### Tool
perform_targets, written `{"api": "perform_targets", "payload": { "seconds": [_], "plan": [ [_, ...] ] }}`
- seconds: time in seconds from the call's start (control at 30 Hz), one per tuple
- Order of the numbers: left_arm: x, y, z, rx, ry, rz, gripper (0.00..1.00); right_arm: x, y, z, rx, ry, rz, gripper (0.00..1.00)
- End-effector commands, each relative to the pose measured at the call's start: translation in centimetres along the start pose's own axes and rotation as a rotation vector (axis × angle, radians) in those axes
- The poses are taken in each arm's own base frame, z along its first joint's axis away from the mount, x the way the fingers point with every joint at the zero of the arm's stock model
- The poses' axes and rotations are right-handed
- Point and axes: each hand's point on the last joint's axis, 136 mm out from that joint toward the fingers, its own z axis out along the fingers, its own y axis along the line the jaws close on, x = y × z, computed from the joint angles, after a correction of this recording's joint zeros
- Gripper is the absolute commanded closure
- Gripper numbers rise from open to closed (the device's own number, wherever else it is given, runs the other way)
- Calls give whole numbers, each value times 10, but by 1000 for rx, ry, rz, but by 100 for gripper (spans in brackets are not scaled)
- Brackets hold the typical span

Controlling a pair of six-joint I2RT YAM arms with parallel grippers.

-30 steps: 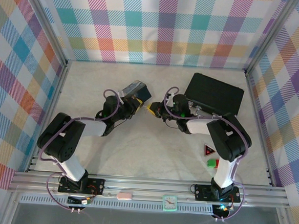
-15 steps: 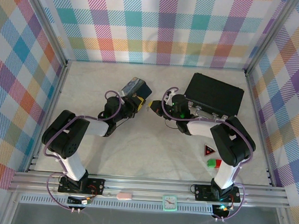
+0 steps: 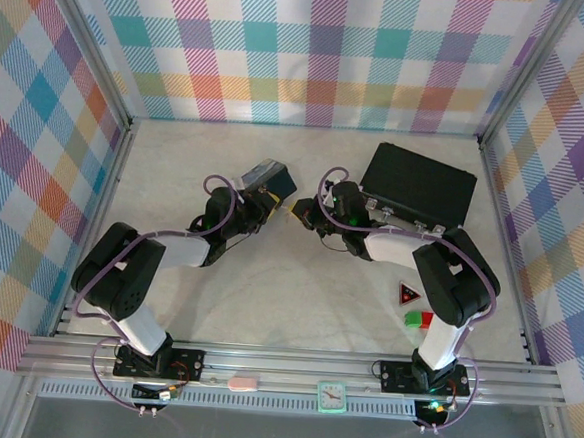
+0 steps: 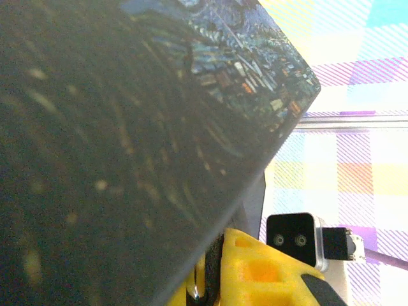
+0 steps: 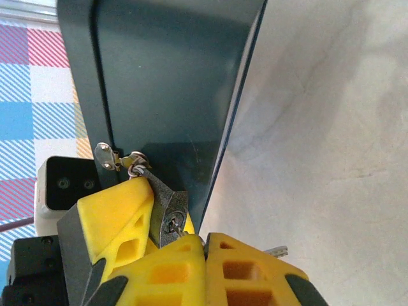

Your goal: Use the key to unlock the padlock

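Gripping key (image 5: 275, 252) at padlock (image 5: 164, 213), right hand (image 5: 204, 242)

A painted tin (image 3: 273, 175), dark with a blue swirled picture, is seen tilted at 11 o'clock from the middle of the table (image 3: 266, 297). A flat black case (image 3: 420, 183) with silver latches is laid at 2 o'clock, well apart from the tin. A red triangle (image 3: 407, 292) is placed at 4 o'clock, with a green and red piece (image 3: 414, 319) just beside it, at its 6 o'clock. A small clock (image 3: 332, 396) and a pink piece (image 3: 245, 383) are set on the front rail (image 3: 292, 364) at 6 o'clock. The table is enclosed by plaid walls (image 3: 314, 50).
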Motion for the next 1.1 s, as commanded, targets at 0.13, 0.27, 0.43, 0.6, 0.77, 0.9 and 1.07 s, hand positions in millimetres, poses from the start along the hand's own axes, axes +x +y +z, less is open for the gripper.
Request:
{"api": "perform_targets", "payload": {
  "seconds": [0.13, 0.27, 0.43, 0.6, 0.77, 0.9, 1.07],
  "plan": [
    [67, -31, -2, 60, 244, 81, 100, -1, 61, -1, -174, -11, 23, 100],
    [64, -31, -2, 31, 207, 101, 100, 1, 57, -5, -154, -65, 77, 100],
    [60, -26, -1, 11, 175, 78, 100, 5, 69, -5, -168, -82, 41, 100],
    [57, -23, 1, 1, 153, 55, 100, 12, 67, -1, -188, -85, 51, 100],
    [53, -18, 0, -16, 125, 53, 100, 18, 69, -4, -200, -84, 13, 100],
    [50, -15, 1, -26, 109, 52, 100, 22, 67, -9, -195, -78, -15, 100],
    [47, -13, 3, -30, 88, 47, 100, 28, 63, -14, -208, -73, -23, 100]
  ]
}}
